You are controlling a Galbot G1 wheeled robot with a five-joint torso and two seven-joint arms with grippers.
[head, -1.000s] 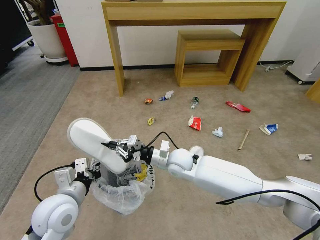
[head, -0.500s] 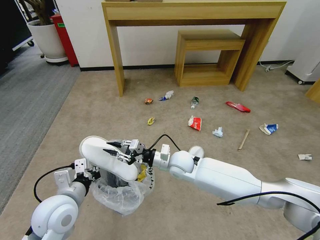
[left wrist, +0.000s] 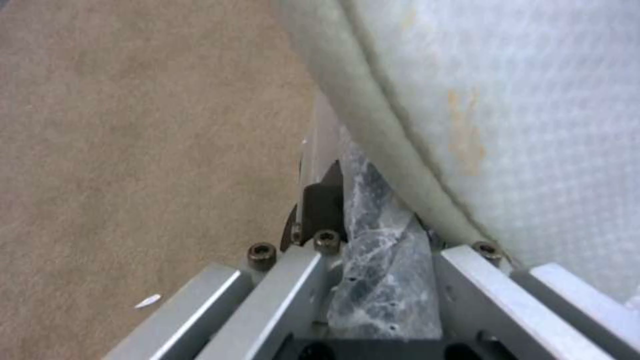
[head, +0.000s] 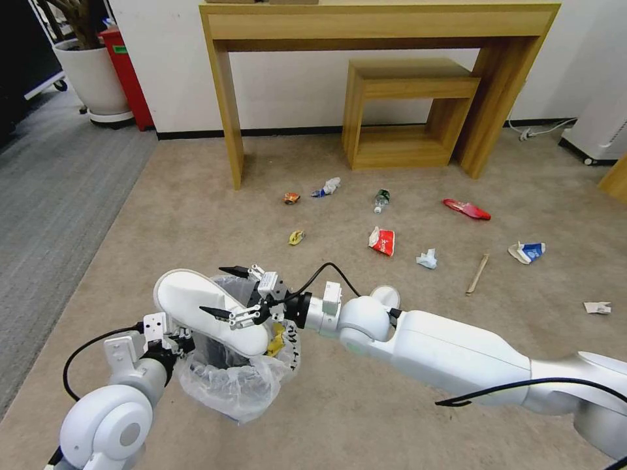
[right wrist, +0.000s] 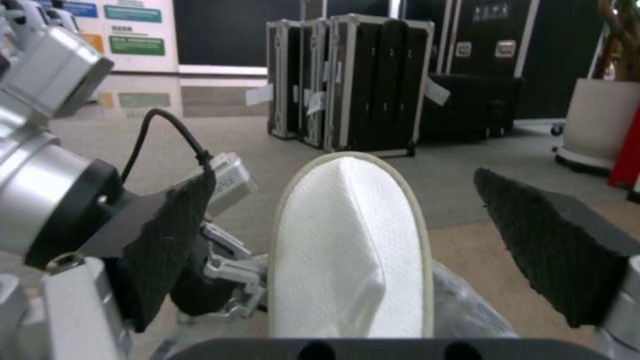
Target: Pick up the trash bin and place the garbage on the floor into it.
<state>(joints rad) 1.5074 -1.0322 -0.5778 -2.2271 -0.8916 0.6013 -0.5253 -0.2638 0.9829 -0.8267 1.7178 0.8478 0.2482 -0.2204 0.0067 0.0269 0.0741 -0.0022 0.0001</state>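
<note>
White slipper [head: 209,310] — light, floppy — rests across the trash bin [head: 238,382] rim; right gripper [head: 225,292] spread, left gripper [head: 171,331] pinching the liner at nine o'clock.

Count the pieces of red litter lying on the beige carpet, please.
2. A flat red wrapper lies near the console table's right leg; a red and white packet lies nearer the robot, below the small bottle. The arms could hide others.

Office or demonstration space. Indicators: beige carpet [head: 196,196] adjoining grey carpet [head: 52,176], wooden console table [head: 379,26], black flight cases [right wrist: 347,80], wall posters [right wrist: 137,25].
</note>
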